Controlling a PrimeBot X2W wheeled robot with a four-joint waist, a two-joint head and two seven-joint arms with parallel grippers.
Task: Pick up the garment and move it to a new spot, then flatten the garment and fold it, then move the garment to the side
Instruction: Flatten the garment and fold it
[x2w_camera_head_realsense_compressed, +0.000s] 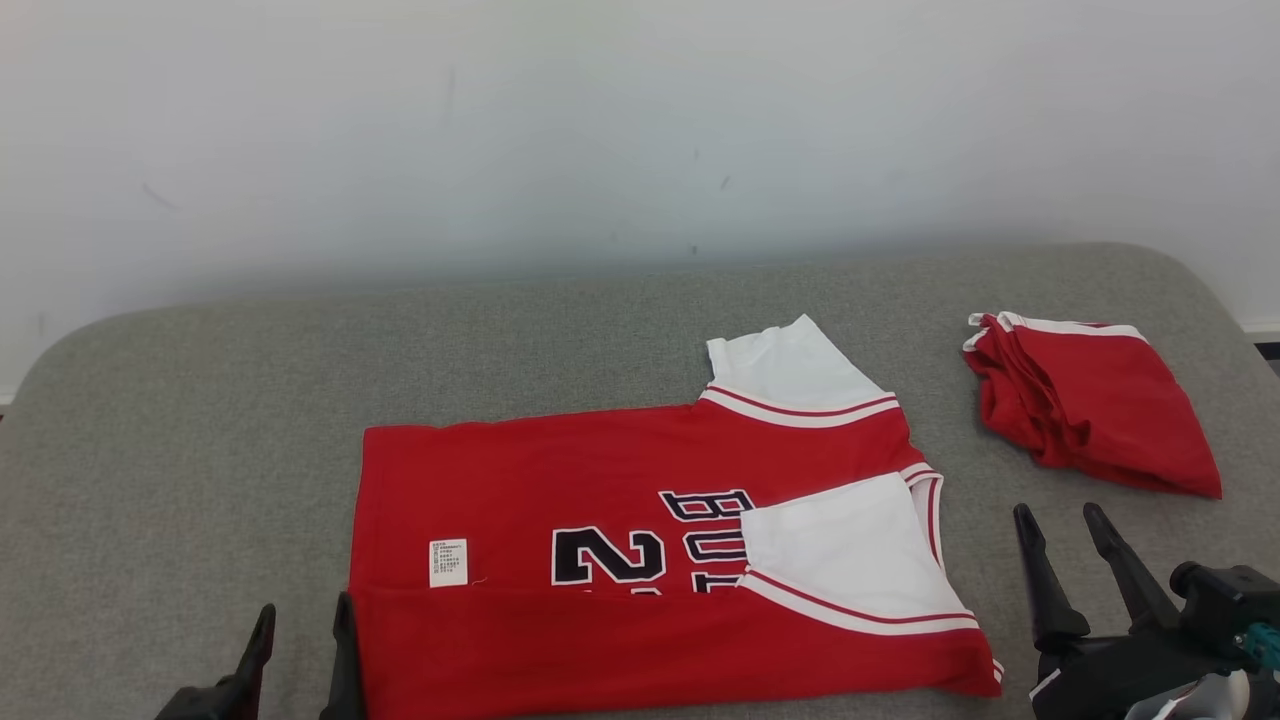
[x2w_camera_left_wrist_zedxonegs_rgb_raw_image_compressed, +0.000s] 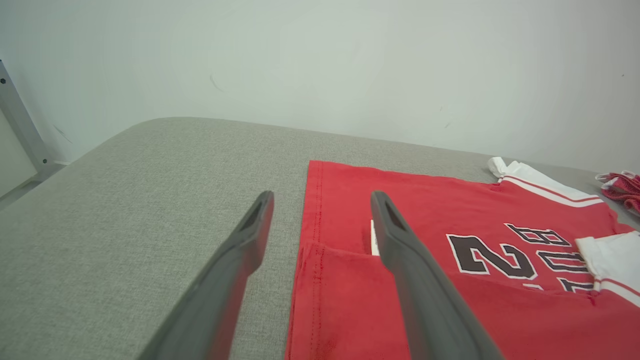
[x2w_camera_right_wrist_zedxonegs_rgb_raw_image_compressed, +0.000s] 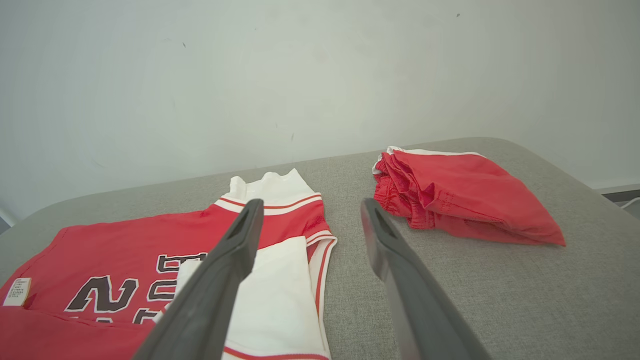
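Left gripper (x2w_camera_head_realsense_compressed: 303, 650) at 7 o'clock in the head view: jaws wide, nothing between them. In its wrist view the gripper (x2w_camera_left_wrist_zedxonegs_rgb_raw_image_compressed: 322, 200) straddles the jersey's hem edge, one finger over red cloth, the other over bare grey pad (x2w_camera_left_wrist_zedxonegs_rgb_raw_image_compressed: 125, 200). Contact with the cloth: cannot tell.

Right gripper (x2w_camera_head_realsense_compressed: 1058, 518) at 4 o'clock, jaws wide, empty, over bare pad just off the jersey's collar end. In its wrist view the gripper (x2w_camera_right_wrist_zedxonegs_rgb_raw_image_compressed: 310, 205) has one finger across the white sleeve and the other over the pad.

Jersey (x2w_camera_head_realsense_compressed: 600, 480) lies flat on the pad (x2w_camera_head_realsense_compressed: 200, 420), centre to 6 o'clock, hem toward 9, collar toward 3. Near long edge is folded up over the body, covering the lower part of the number and lettering. One white sleeve is folded in over the chest; the other sticks out toward 12. White label (x2w_camera_head_realsense_compressed: 448, 562) sits near the hem, just above the fold.

Shorts (x2w_camera_head_realsense_compressed: 1090, 410), red, bunched in a folded pile at 2 o'clock, apart from the jersey. Wall (x2w_camera_head_realsense_compressed: 640, 130) behind the pad, at 12.
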